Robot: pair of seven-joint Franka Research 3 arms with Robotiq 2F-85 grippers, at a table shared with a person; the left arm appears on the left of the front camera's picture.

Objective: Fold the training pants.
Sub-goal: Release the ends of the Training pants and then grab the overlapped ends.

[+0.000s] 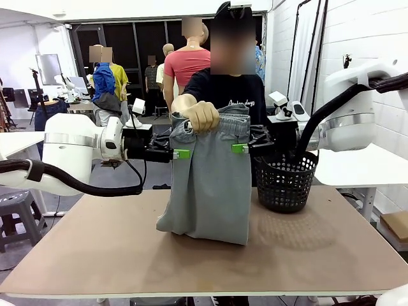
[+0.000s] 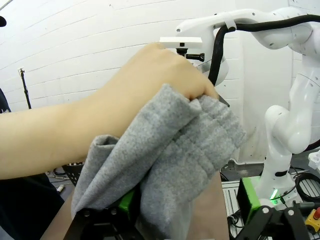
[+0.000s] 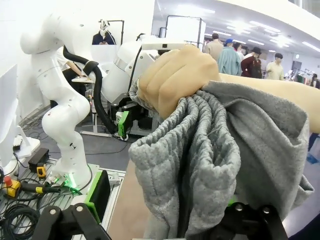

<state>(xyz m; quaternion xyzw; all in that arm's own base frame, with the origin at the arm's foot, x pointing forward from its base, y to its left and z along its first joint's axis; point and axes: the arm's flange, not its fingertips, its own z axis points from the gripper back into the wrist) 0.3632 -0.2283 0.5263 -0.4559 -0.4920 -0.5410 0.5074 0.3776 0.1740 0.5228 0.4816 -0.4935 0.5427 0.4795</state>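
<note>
Front view: bright, even overhead light, sharp. Basket (image 1: 285, 182) throws a soft mesh shadow on the table (image 1: 95, 255), lower right. Wrist views: fisheye bowing at edges. Ceiling lights (image 3: 240, 25) blown out upper right. Training pants (image 3: 200, 165) knit resolves sharp.

Training pants (image 1: 210, 191) hang over mid-counter (image 1: 95, 255), waistband uppermost, lower end resting on the counter. A person's hand (image 1: 201, 116) holds the waistband from the far side. Left tool (image 1: 181, 154) is at the pants' left edge and right tool (image 1: 240, 148) at their right edge, both below the waistband. Basket (image 1: 285, 185) stands on the counter just right of the pants.
</note>
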